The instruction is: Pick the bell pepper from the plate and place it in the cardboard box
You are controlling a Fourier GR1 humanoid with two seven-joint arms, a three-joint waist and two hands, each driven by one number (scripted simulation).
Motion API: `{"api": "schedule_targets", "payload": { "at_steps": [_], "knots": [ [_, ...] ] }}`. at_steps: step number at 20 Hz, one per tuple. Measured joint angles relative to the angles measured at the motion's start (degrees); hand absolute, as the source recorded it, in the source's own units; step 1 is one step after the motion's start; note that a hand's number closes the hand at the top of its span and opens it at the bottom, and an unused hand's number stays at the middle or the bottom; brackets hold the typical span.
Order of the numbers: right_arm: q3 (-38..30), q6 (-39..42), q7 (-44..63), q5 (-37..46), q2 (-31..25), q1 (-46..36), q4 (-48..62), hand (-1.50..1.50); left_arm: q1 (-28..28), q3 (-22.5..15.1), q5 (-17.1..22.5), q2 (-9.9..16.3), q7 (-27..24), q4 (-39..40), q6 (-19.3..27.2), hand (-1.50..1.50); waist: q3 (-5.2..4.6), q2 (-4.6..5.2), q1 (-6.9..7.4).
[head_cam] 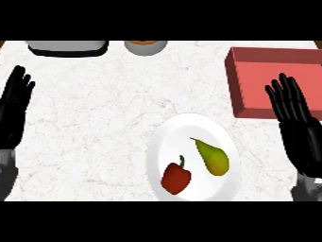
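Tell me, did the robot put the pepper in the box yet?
Not yet. Nothing looks done: the red bell pepper lies on the white plate beside a pear. Neither hand holds anything; the left hand and right hand are open. Left to do: pick up the pepper and put it in the red box.

Both hands are matte black, long and slim, with narrow segmented fingers and broad flat palms. The left hand (10, 106) shows at nine o'clock, the right hand (299, 125) at three. Each joins a pale grey, boxy forearm, with darker fittings at the wrist.
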Motion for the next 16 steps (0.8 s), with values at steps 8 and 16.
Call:
{"api": "schedule_targets", "payload": {
  "at_steps": [8,16],
  "knots": [
    [-3.7,-16.9,10.4,17.7,-4.5,6.9,-9.7,-1.50,0.0,-4.8,-4.5,3.6,-2.9,-1.7,-5.5,0.00,-0.23,-2.68,-6.74],
    [1.4,-23.2,23.5,41.9,-9.6,21.1,-23.2,-1.50,0.4,-8.6,-5.8,4.6,-4.5,-3.9,-9.9,0.00,-0.02,-2.67,-6.19]
  ]
}}
